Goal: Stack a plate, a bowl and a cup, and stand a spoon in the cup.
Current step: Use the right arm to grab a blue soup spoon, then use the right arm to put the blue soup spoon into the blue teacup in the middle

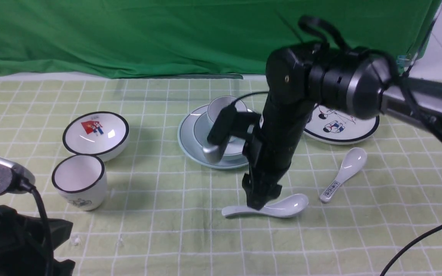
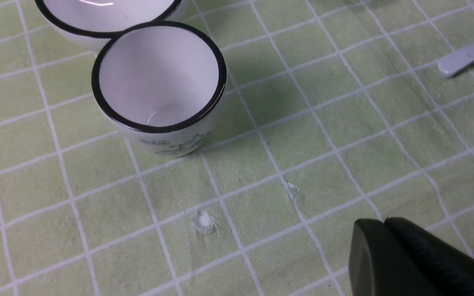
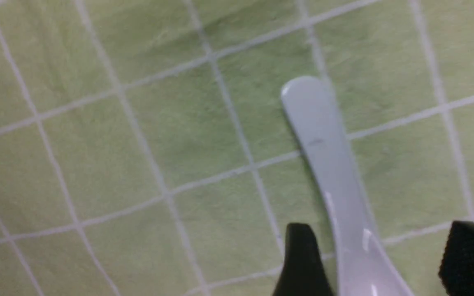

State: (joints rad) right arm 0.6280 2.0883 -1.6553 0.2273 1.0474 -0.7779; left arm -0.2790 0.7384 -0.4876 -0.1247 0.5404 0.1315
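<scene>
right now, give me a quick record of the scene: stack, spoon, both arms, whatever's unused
stack: cup in bowl on plate, partly hidden by the right arm
spoon: plain spoon lying flat on the checked cloth, not yet in the cup
right gripper: jaws open, one on each side of the spoon's handle
left gripper: jaws shut, empty, near the black-rimmed cup
unused: black-rimmed bowl, cartoon plate, marked spoon
</scene>
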